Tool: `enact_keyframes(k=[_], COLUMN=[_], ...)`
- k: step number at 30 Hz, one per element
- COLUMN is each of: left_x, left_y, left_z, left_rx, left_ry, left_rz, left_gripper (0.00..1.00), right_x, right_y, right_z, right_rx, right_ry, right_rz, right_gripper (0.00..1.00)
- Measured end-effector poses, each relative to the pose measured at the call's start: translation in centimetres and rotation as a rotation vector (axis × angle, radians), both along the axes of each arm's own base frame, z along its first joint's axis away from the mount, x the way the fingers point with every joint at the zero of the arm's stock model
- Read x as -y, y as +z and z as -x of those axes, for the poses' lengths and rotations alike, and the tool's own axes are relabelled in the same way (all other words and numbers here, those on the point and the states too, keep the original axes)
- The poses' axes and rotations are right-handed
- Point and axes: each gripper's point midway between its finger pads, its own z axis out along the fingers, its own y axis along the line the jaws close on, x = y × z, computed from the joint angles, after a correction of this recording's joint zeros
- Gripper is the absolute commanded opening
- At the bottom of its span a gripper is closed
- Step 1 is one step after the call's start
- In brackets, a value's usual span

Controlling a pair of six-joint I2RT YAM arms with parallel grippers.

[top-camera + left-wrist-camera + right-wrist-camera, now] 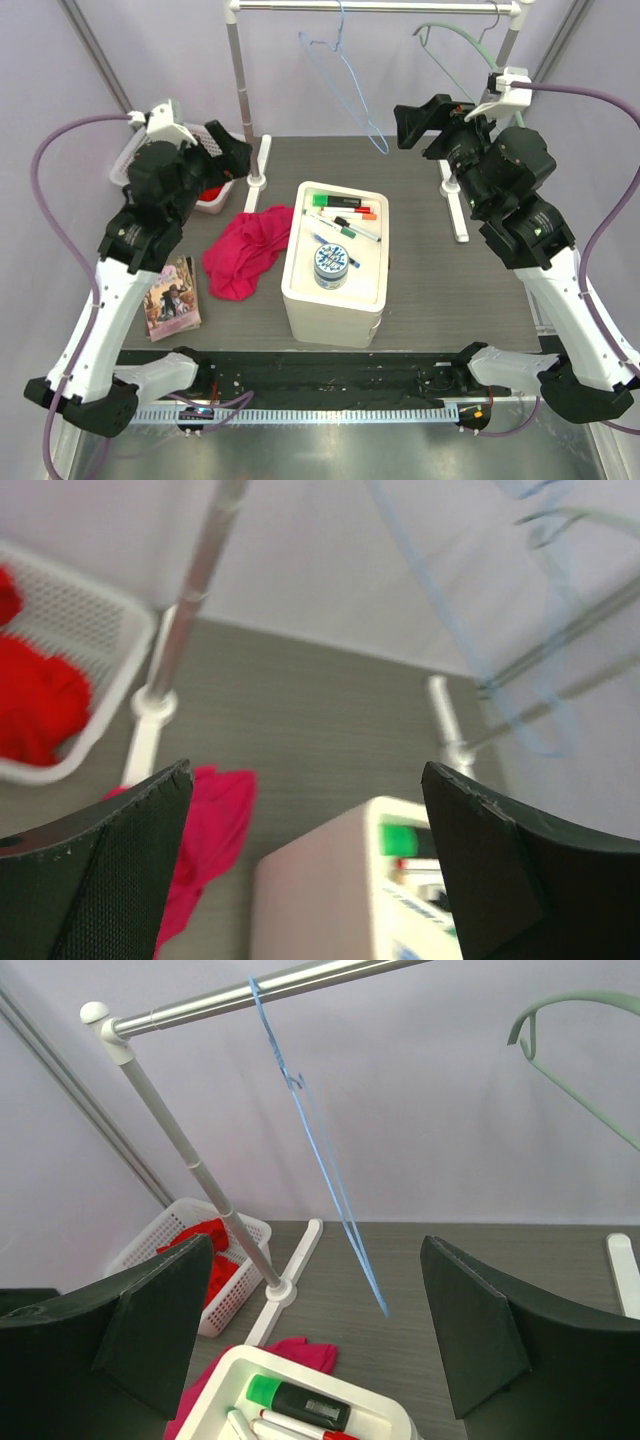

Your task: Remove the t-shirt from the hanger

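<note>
Already off, shirt (240, 255) lay crumpled on table (440, 290) by box (330, 312), blue hanger (346, 1222) bare, L gripper (305, 775) & R gripper (318, 1245) both wide, empty.

The t-shirt (243, 252) is lying in a heap on the counter (430, 280), left of centre, touching the left wall of a box (330, 318) that is sitting mid-counter. Markers (343, 212) are lying in the box's far end, and a tin (331, 266) is sitting nearer. A basket (215, 200) holding a cloth (35, 700) is standing at the far left corner. A booklet (172, 297) is lying by the left edge. A rail (400, 6) is running above the far edge, with the bare hanger (319, 1150) hanging left of a second hanger (580, 998).
</note>
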Motion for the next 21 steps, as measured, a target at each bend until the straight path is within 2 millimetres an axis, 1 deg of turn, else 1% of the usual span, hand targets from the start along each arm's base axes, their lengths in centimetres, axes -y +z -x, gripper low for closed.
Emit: enact_keyframes(k=[2, 4, 5, 6, 8, 9, 10, 12, 14, 17, 21], left_x=[-1.3, -2.0, -2.3, -2.5, -3.2, -3.7, -4.2, -5.0, -5.8, -6.5, -6.0], left_y=[-4.4, -8.9, -12.0, -14.2, -19.4, -21.6, -23.3, -25.8, -27.8, -30.0, -32.4], left_z=[-0.9, -1.7, -2.1, -2.2, -1.9, -1.6, -1.3, -0.9, -1.0, -1.2, -0.9], left_rx=[-0.108, -0.218, -0.297, -0.354, -0.497, -0.562, -0.617, -0.709, -0.795, -0.867, -0.938], left_ry=[0.084, 0.140, 0.166, 0.183, 0.231, 0.260, 0.288, 0.339, 0.394, 0.457, 0.526], left_rz=[-0.061, -0.112, -0.139, -0.159, -0.183, -0.182, -0.173, -0.131, -0.053, 0.036, 0.146], left_gripper=[0.99, 1.00, 1.00, 1.00, 1.00, 1.00, 1.00, 1.00, 1.00, 1.00, 1.00], right_x=[-0.4, -0.8, -0.9, -1.0, -1.2, -1.3, -1.3, -1.4, -1.4, -1.4, -1.4], right_y=[-0.2, -0.4, -0.5, -0.7, -1.0, -1.2, -1.4, -1.6, -1.7, -1.8, -1.8], right_z=[-0.2, -0.4, -0.5, -0.6, -0.7, -0.7, -0.8, -0.8, -0.9, -0.9, -0.9], right_rx=[-0.005, -0.013, -0.016, -0.018, -0.025, -0.030, -0.032, -0.037, -0.040, -0.041, -0.041], right_ry=[0.012, 0.022, 0.027, 0.030, 0.034, 0.036, 0.036, 0.037, 0.037, 0.037, 0.037], right_rz=[-0.005, -0.005, -0.004, -0.004, -0.001, 0.002, 0.004, 0.006, 0.008, 0.009, 0.009], right_gripper=[0.90, 0.89, 0.90, 0.90, 0.90, 0.90, 0.90, 0.90, 0.90, 0.89, 0.89])
